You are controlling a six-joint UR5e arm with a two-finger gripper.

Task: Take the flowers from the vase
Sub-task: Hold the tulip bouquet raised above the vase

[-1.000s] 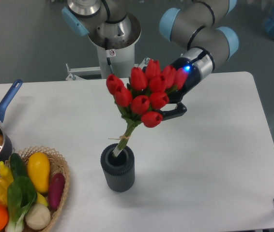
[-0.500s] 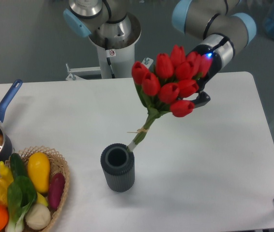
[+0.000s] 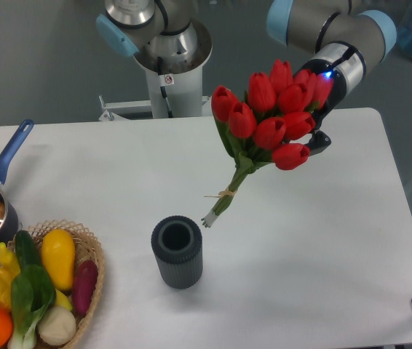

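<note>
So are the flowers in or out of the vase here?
Out. The flowers hang tilted in the air, stem ends clear of the vase, whose mouth shows empty.

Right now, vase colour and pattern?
Dark grey, vertically ribbed sides on the vase; the fixed camera shows it.

The robot arm [image 3: 337, 29] has grey metal tubes with light blue caps on its joints. Its base [image 3: 169, 62] is a silver-grey column with a small red and white sticker. The gripper [image 3: 321, 138] is black, with a blue light glowing above it
</note>
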